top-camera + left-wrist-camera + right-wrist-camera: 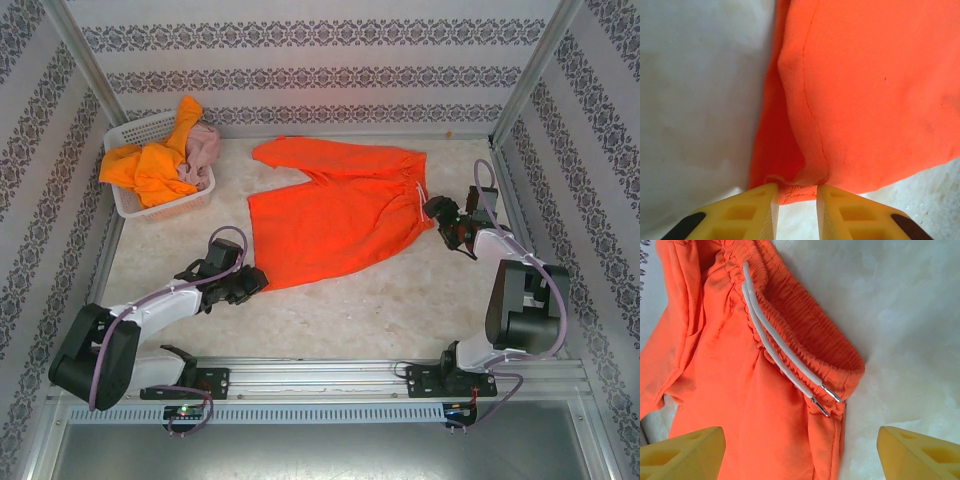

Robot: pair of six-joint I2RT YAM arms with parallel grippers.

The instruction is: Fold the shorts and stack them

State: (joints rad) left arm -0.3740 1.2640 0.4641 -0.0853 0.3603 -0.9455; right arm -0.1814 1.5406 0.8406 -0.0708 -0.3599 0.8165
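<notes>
The red-orange shorts (340, 205) lie spread flat in the middle of the table, waistband to the right. My left gripper (252, 281) sits at their near-left hem corner. In the left wrist view its yellow fingers (760, 210) stand apart, and the puckered hem of the red-orange shorts (865, 90) lies between the tips of the left gripper (796, 200). My right gripper (442, 218) is wide open at the waistband corner (845, 375), where the white drawstring (775, 342) ends. The bright orange shorts (150, 170) and the dusty pink shorts (205, 150) are heaped in the basket.
A white mesh basket (127, 132) stands at the back left corner. Patterned walls enclose the table on three sides, with metal posts at the back corners. Bare tabletop (360, 310) lies between the shorts and the arm bases.
</notes>
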